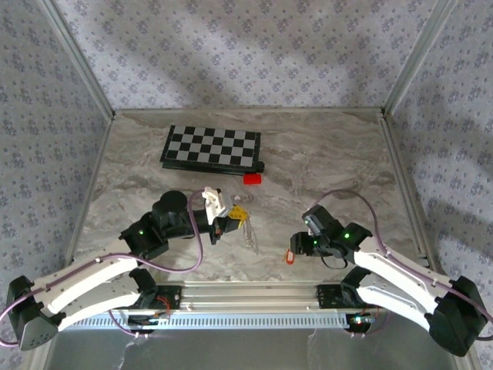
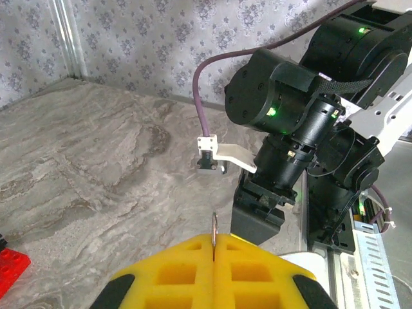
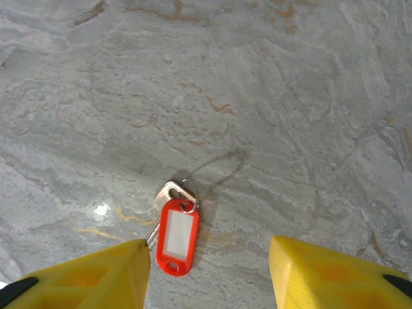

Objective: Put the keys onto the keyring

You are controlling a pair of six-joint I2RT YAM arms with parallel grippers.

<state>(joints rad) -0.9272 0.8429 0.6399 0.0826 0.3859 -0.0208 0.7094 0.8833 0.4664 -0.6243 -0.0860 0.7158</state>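
Note:
The keys are a small red tag [image 3: 177, 235] with a pale centre and a silver key [image 3: 168, 193] joined by a tiny ring, lying flat on the marble table. My right gripper [image 3: 209, 270] is open just over them, the tag close to its left finger and not touching either one. From above, the tag [image 1: 290, 256] sits at the tip of the right gripper [image 1: 296, 247]. My left gripper [image 2: 214, 257] is shut on a thin metal edge of the keyring [image 2: 214, 230]. In the top view the silvery keyring [image 1: 248, 231] trails down from the left gripper [image 1: 239, 215].
A folded chessboard [image 1: 212, 148] lies at the back of the table with a solid red block [image 1: 252, 179] at its near right corner. The right arm's black wrist [image 2: 290, 116] stands close in front of the left gripper. A metal rail [image 1: 254, 294] runs along the near edge.

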